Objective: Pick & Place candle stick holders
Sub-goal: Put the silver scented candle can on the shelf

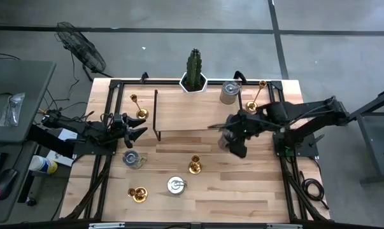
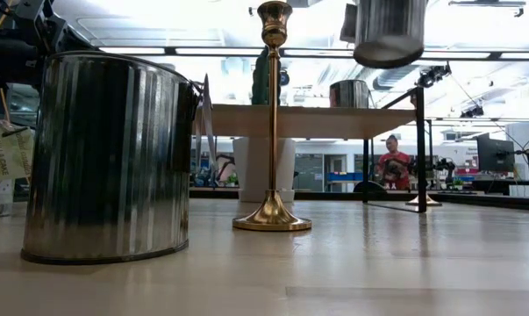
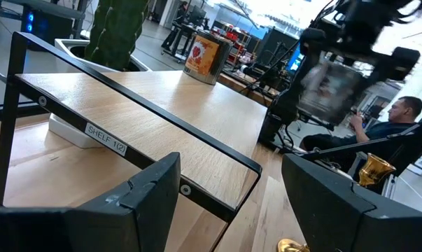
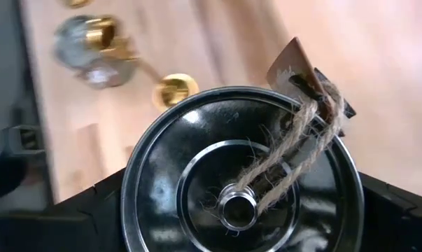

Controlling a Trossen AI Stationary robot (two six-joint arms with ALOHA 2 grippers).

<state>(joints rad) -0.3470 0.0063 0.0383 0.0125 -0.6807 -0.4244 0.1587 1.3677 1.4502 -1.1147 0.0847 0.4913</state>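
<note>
Several gold candle stick holders stand upright on their round bases on the wooden table: one (image 1: 141, 114) at the far left, one (image 1: 253, 106) at the far right, one (image 1: 194, 167) in the middle and one (image 1: 138, 194) near the front. My right gripper (image 1: 230, 137) hangs over the table's middle, shut on a silver tin (image 2: 389, 31) that is lifted high. My left gripper (image 1: 141, 131) waits open and level at the left edge, beside the shelf, with nothing between its fingers (image 3: 148, 203). My right gripper pinches the silver tin by its round wall just under the lid's rim (image 4: 137, 203), one finger on each side. The fingers come slanting down from above. The tin's lid with its twine loop (image 4: 294, 150) faces the wrist. The tin hangs clear of the table.
A low black-framed wooden shelf (image 1: 192, 121) stands at the far middle, with a cactus in a white pot (image 1: 193, 76) behind it and a silver tin (image 1: 230, 93) on it. Two more tins (image 1: 133, 159) (image 1: 176, 185) stand near the front. A person (image 3: 399, 119) sits beyond the table.
</note>
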